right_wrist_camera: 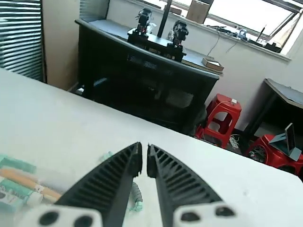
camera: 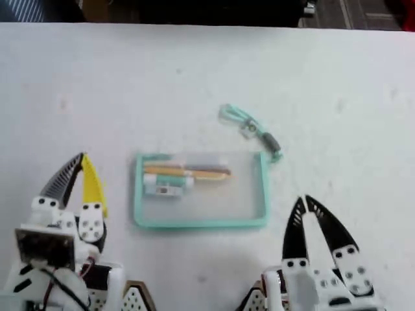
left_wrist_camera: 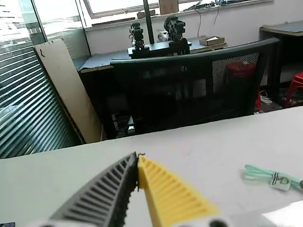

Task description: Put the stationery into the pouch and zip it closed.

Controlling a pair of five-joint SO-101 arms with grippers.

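White table (camera: 207, 65): stationery (camera: 185, 173) inside pouch (camera: 201, 223); left fingers (camera: 92, 184), right fingers (camera: 293, 236) closed.

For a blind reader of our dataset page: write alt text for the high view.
A clear, mint-edged pouch lies on a white table with stationery inside and a green strap trailing from one corner. The grey-and-yellow left gripper and the black right gripper flank its near side, both shut and empty.

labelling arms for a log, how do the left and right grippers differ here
Colour: the left gripper has one grey finger and one yellow; the right gripper has two black ones. Place: the left gripper sits off the pouch end away from the strap, the right gripper off the strap-end corner. Both are shut, empty and apart from the pouch.
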